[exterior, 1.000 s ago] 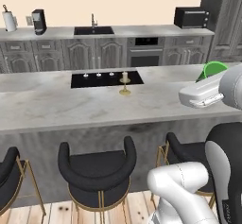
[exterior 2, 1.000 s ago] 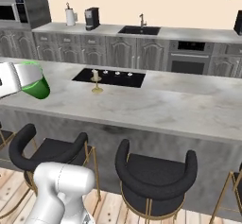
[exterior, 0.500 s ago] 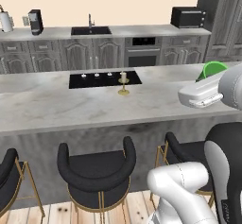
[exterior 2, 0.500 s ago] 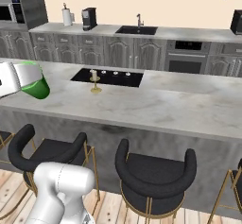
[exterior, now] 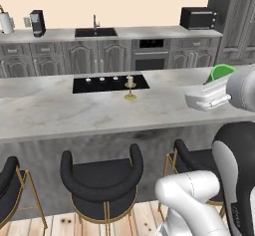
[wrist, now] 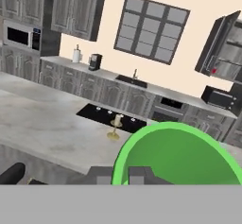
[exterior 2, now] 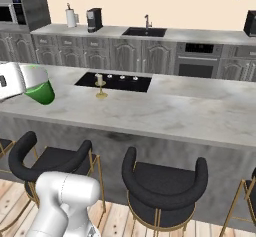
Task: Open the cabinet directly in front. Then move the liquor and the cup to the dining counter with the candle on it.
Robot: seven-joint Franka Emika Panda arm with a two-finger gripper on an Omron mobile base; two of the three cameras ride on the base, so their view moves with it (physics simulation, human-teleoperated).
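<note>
Candle [exterior: 130, 88] on dining counter [exterior: 60, 110], just before cooktop [exterior: 99, 83].

Smooth glossy green plastic cup [wrist: 179, 152], light grey veined marble dining counter [exterior: 74, 113] with matt polished look, shiny gold metal candle [exterior: 130, 87] holder, black padded stools [exterior 2: 162, 188] on thin gold metal legs, dark wood-grain cabinet [wrist: 222, 43]

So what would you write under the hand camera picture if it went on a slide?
The gripper, shut on the green cup, carries it toward the marble dining counter where the candle stands.
</note>
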